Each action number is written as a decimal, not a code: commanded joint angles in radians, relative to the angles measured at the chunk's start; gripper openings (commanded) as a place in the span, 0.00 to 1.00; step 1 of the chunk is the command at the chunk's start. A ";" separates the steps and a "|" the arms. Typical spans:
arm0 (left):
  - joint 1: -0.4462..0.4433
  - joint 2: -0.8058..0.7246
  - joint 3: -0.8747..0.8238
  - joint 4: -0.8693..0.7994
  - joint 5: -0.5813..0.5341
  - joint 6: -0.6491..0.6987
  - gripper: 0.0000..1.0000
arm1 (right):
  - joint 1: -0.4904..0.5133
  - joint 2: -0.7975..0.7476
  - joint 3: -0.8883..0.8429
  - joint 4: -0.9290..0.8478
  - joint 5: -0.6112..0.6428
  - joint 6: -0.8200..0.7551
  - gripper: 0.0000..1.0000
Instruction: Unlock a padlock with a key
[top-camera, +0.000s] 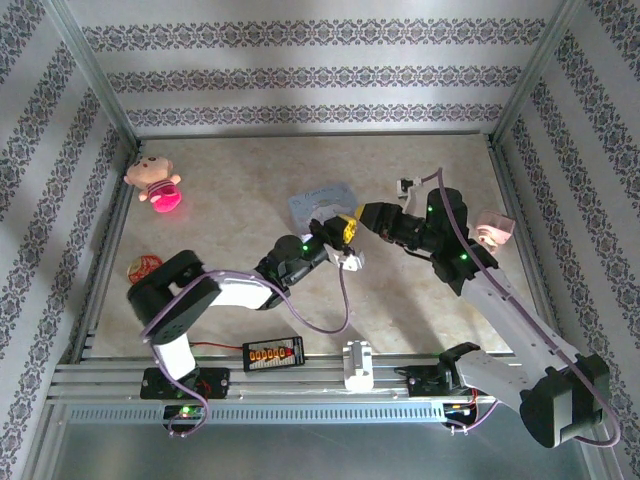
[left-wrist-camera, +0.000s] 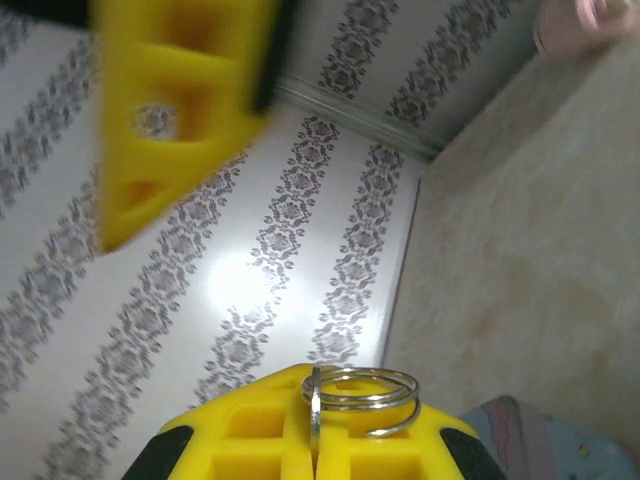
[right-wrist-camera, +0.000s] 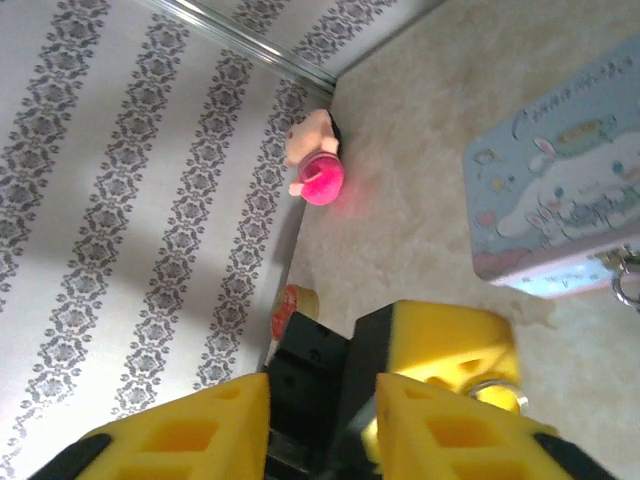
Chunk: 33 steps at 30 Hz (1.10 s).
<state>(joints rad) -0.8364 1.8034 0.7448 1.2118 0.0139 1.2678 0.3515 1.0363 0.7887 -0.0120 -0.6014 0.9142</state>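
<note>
- Left wrist view has the left gripper (left-wrist-camera: 315, 425) fully closed, its yellow fingers pressed together on a key ring (left-wrist-camera: 360, 392) that stands up out of the seam; the key itself is hidden
- Seen from above, this gripper sits mid-table (top-camera: 230, 200), with the right gripper (top-camera: 368, 214) almost touching it at 2 o'clock
- On the right wrist camera the right gripper's fingers stand well apart, and as far as I can tell they clamp nothing
- A pale blue tin (top-camera: 315, 200) lies just beyond the left gripper, at its 11 o'clock
- Judged step: the key is in hand and about to pass to the right gripper
- Next, the right gripper likely needs to close on the key ring, and the left one then to let go; a key hanging loose from a ring may wobble at insertion
</note>
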 joint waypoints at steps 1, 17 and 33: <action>-0.013 0.046 0.025 0.183 -0.012 0.280 0.00 | 0.012 -0.026 -0.043 -0.008 -0.005 0.034 0.32; -0.042 0.107 0.124 0.201 0.003 0.477 0.00 | -0.070 -0.147 -0.203 -0.002 0.052 0.036 0.27; -0.079 0.112 0.137 0.201 -0.029 0.441 0.00 | -0.089 -0.117 -0.178 0.043 0.063 0.021 0.21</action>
<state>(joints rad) -0.9016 1.9209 0.8562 1.3624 -0.0082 1.7245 0.2764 0.9131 0.5934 -0.0029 -0.5518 0.9440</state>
